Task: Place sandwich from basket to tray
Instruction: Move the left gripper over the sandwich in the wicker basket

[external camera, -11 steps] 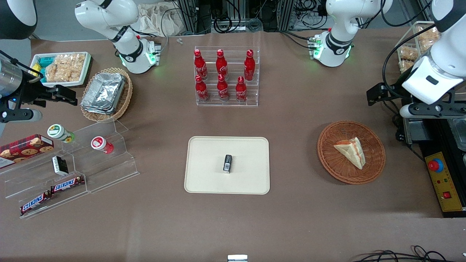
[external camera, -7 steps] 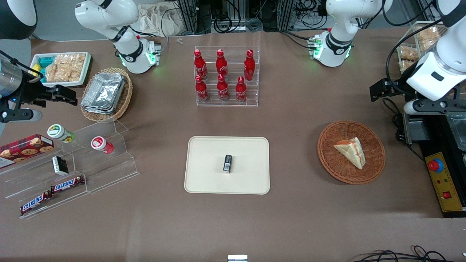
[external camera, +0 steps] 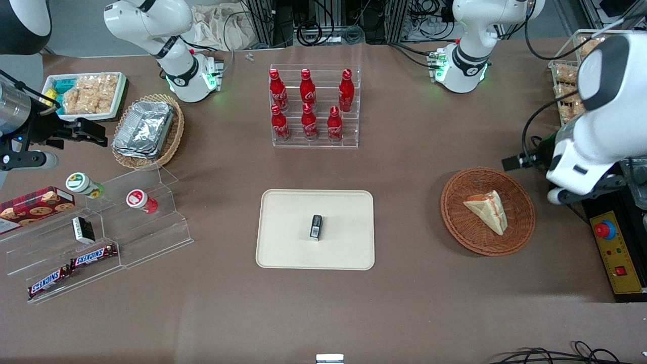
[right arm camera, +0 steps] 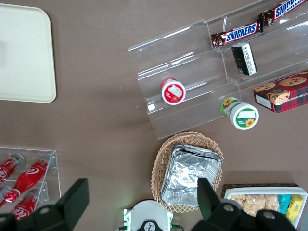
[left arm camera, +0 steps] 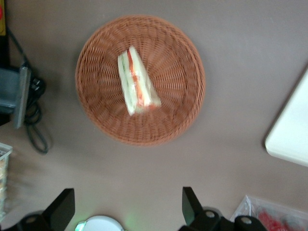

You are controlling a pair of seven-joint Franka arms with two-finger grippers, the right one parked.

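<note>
Brown cloth covers the table (external camera: 434, 313), where the sandwich (external camera: 487, 210) lies on its side in the basket (external camera: 456, 222), well apart from the tray (external camera: 283, 253), which already carries a small dark box (external camera: 316, 226) near its middle. Held high above the table beside the basket, the gripper (left arm camera: 129, 208) has its fingers spread wide and empty. The wedge looks light, soft and easily crushed, so a gentle pinch across the two bread faces seems safest, and nothing blocks the way.

Light is even and bright, with faint shadows. The basket (left arm camera: 139, 79) is sharp, seen from the spread-fingered gripper (left arm camera: 126, 211) held above the table near it.
</note>
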